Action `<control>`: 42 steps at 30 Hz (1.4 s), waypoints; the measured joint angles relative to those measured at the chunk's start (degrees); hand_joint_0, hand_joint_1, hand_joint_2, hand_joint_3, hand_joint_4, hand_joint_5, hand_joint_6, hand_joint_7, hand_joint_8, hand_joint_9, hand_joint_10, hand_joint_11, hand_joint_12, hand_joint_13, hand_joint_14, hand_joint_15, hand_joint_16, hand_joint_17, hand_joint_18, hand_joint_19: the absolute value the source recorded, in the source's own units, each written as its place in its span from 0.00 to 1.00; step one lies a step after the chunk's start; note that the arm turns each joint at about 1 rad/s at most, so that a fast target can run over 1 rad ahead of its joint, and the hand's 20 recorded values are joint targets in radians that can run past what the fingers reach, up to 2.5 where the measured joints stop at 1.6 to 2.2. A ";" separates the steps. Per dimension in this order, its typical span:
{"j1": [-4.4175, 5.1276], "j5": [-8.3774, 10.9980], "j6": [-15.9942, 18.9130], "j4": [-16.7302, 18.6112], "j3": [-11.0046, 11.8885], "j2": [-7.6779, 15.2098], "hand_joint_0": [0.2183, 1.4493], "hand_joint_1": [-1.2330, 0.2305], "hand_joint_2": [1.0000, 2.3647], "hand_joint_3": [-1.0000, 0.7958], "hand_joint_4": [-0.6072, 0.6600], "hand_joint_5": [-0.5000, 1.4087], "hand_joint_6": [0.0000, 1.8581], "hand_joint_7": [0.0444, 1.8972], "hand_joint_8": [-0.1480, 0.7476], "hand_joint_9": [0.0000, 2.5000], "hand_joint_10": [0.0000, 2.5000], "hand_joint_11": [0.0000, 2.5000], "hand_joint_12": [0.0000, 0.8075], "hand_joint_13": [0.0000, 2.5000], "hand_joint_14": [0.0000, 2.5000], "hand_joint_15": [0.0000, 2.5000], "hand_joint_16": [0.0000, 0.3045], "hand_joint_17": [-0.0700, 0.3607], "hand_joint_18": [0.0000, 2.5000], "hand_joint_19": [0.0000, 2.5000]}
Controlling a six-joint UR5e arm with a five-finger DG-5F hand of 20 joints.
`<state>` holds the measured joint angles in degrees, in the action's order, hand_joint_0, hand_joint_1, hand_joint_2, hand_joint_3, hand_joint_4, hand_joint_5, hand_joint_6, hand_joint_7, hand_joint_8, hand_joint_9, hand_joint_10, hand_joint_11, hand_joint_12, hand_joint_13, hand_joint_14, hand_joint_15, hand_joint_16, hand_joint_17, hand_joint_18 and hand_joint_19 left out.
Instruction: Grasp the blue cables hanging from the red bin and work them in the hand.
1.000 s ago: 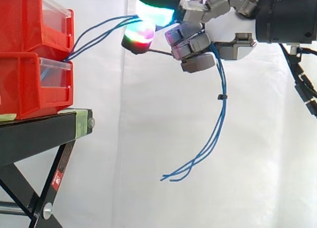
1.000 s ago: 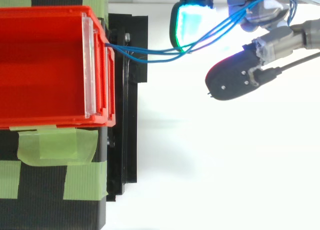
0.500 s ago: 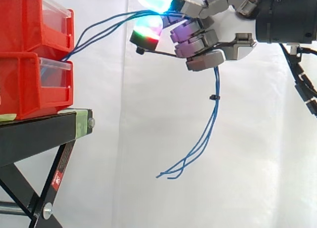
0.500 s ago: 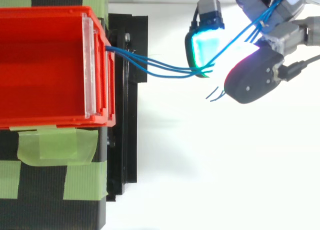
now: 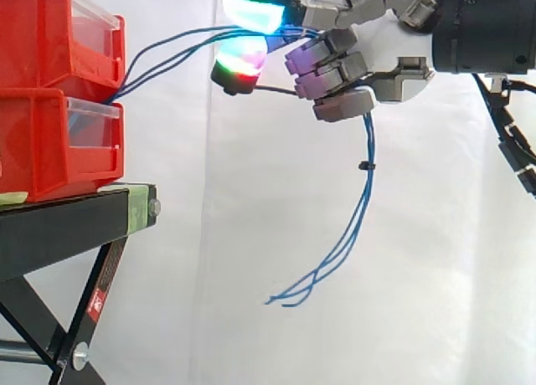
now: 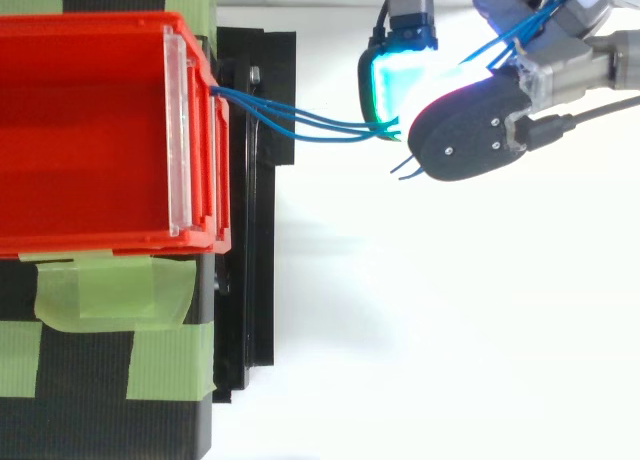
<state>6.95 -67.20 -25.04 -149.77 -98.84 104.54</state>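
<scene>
Hand (image 5: 394,54) still beside red bin (image 5: 42,33); blue cables (image 6: 310,130) horizontal, tails drooping.

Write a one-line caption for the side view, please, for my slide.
Robot hand pinches blue cables running from stacked red bins, their loose ends dangling below.

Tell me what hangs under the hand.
Under the hand, the blue cables hang down with loose ends in the air, a small black tie around them. Its curled fingers cover how the cables run through the grip.
</scene>
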 measured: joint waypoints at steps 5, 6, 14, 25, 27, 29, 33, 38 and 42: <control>-0.01 -0.03 -0.01 0.00 0.00 0.01 0.52 0.31 0.01 0.13 0.68 0.47 0.04 0.76 0.65 0.31 1.00 1.00 0.60 0.35 1.00 0.69 0.18 0.45 0.58 0.61; -0.01 -0.01 0.00 0.00 0.00 0.00 0.52 0.31 0.01 0.12 0.69 0.46 0.05 0.75 0.65 0.31 1.00 1.00 0.60 0.34 1.00 0.69 0.18 0.46 0.58 0.61; -0.01 -0.03 -0.01 0.00 0.03 0.00 0.56 0.30 0.01 0.17 0.69 0.45 0.07 0.73 0.64 0.30 1.00 1.00 0.59 0.34 1.00 0.67 0.18 0.45 0.58 0.63; 0.02 0.11 -0.05 -0.05 0.02 0.00 0.45 0.39 0.00 0.00 0.67 0.51 0.18 0.70 0.65 0.39 1.00 1.00 0.57 0.40 1.00 0.64 0.19 0.46 0.63 0.55; 0.03 0.13 -0.11 -0.07 0.01 -0.01 0.46 0.40 0.00 0.00 0.66 0.53 0.21 0.70 0.64 0.42 1.00 1.00 0.56 0.42 1.00 0.65 0.19 0.46 0.65 0.56; 0.03 0.14 -0.15 -0.05 0.01 0.01 0.52 0.41 0.00 0.05 0.64 0.55 0.21 0.70 0.63 0.45 1.00 1.00 0.54 0.43 1.00 0.65 0.17 0.44 0.67 0.59; 0.05 0.18 -0.19 -0.01 0.01 0.00 0.53 0.41 0.01 0.19 0.65 0.56 0.19 0.72 0.63 0.46 1.00 1.00 0.55 0.44 1.00 0.66 0.18 0.44 0.68 0.59; 0.14 0.29 -0.21 0.00 -0.03 0.01 0.53 0.42 0.01 0.36 0.69 0.58 0.06 0.76 0.66 0.45 1.00 1.00 0.60 0.45 1.00 0.66 0.22 0.51 0.67 0.49; 0.15 0.31 -0.25 0.00 -0.03 0.02 0.52 0.37 0.01 0.29 0.71 0.53 0.02 0.77 0.66 0.38 1.00 1.00 0.61 0.41 1.00 0.67 0.22 0.52 0.62 0.47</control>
<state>7.11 -66.89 -25.29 -149.77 -98.87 104.56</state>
